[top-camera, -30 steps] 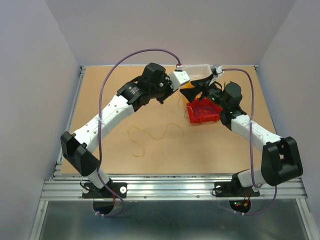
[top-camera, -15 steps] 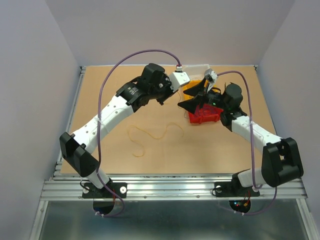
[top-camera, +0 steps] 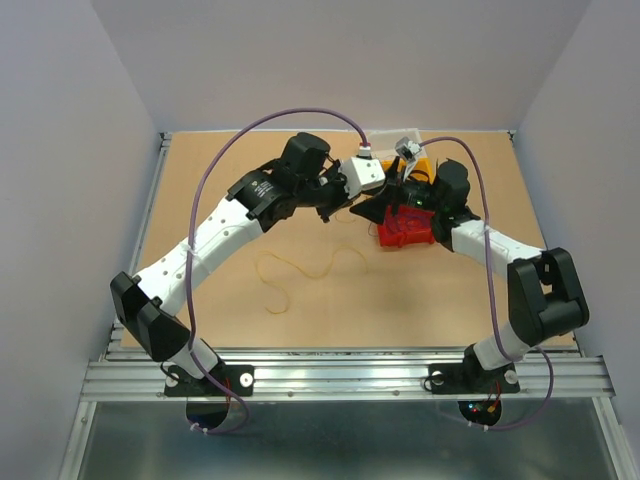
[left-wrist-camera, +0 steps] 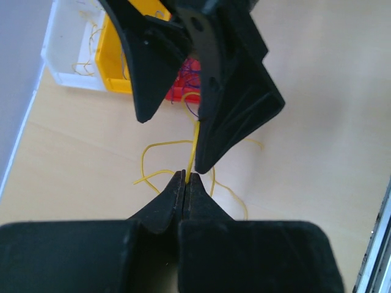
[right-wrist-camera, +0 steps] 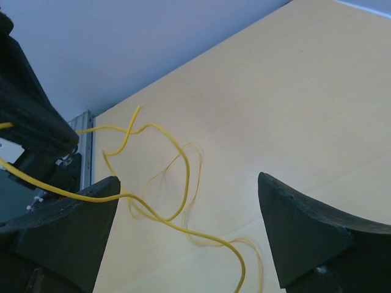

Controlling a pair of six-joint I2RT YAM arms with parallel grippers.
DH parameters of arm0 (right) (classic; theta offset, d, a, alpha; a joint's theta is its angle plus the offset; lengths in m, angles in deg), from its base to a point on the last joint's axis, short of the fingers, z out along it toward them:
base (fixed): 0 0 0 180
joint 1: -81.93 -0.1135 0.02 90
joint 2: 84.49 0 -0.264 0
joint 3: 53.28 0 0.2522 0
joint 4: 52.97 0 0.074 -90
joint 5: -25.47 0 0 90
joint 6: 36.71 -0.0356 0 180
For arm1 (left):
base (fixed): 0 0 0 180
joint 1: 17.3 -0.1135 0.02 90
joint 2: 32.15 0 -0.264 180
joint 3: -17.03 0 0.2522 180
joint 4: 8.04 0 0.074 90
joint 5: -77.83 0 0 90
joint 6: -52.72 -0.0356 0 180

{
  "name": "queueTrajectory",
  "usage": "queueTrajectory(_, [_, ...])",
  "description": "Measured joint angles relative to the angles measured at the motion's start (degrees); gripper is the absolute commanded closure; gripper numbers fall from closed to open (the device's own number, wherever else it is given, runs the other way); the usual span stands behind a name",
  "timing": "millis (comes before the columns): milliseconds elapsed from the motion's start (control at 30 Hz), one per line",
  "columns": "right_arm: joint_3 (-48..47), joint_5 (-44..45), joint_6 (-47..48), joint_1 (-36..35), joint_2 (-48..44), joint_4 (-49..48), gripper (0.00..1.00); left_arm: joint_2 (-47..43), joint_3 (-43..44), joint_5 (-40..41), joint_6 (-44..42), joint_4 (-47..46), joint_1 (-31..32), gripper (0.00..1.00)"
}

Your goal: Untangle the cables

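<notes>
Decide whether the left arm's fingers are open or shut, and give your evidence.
Shut. In the left wrist view the left gripper has its fingers pressed tip to tip, pinching the yellow cable.

Robot lab test cell: plain walls [top-camera: 60,150] round 3 sides, board table [top-camera: 400,300], alu rail frame [top-camera: 340,372].

My jaws stand wide apart at the lower corners, and a thin yellow cable [right-wrist-camera: 187,177] loops across the table [right-wrist-camera: 293,91] between them, passing over the lower-left one.
</notes>
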Motion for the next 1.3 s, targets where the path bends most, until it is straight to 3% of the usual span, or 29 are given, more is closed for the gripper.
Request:
queueTrajectory(167, [-0.07, -1.84, -2.64, 0.00, 0.87, -2.93, 0.39, -0.24, -0.52, -1.01, -0.52, 0.66, 1.62, 1.00])
queueTrajectory(367, [-0.09, -5.88, -6.16, -0.02, 1.68, -7.08, 0.67, -0.44, -0.92, -0.96, -0.61, 0.02, 1.97, 1.00])
queueTrajectory(433, [-0.09, -7.06, -7.15, -0.02, 1.84, -7.61, 0.81, -1.01, -2.25, -0.07, -0.61, -0.76, 1.97, 1.00])
queueTrajectory(467, [-0.09, -7.80, -7.63, -0.02, 1.99, -8.11, 0.96, -1.16, -2.71, 0.20, -0.59, -0.98, 1.97, 1.00])
queueTrajectory(500, [-0.11, -8.13, -7.58, -0.02, 2.08, -8.50, 0.99, -1.38, -3.30, 0.63, -0.59, -1.38, 1.97, 1.00])
queueTrajectory(767, [-0.22, -9.57, -9.20, -0.02, 2.47, -9.27, 0.99, -1.44, -5.14, 4.20, 0.11, -4.68, 1.53, 1.00])
queueTrajectory(800, [-0.22, -9.55, -9.27, -0.02, 2.45, -9.35, 0.85, -1.44, -5.40, 4.61, 0.26, -5.29, 1.33, 1.00])
queueTrajectory(867, [-0.22, -9.53, -9.40, -0.02, 2.38, -9.38, 0.70, -1.44, -6.01, 4.90, 0.44, -6.36, 0.76, 1.00])
queueTrajectory(1067, [-0.22, -9.57, -10.03, -0.02, 1.60, -9.84, 0.45, -1.49, -7.74, 4.76, 0.31, -7.08, -0.66, 1.00])
queueTrajectory(1300, [-0.22, -10.86, -10.14, -0.02, 0.50, -10.29, 0.29, -3.08, -11.15, 3.45, 0.00, -7.85, -0.63, 1.00])
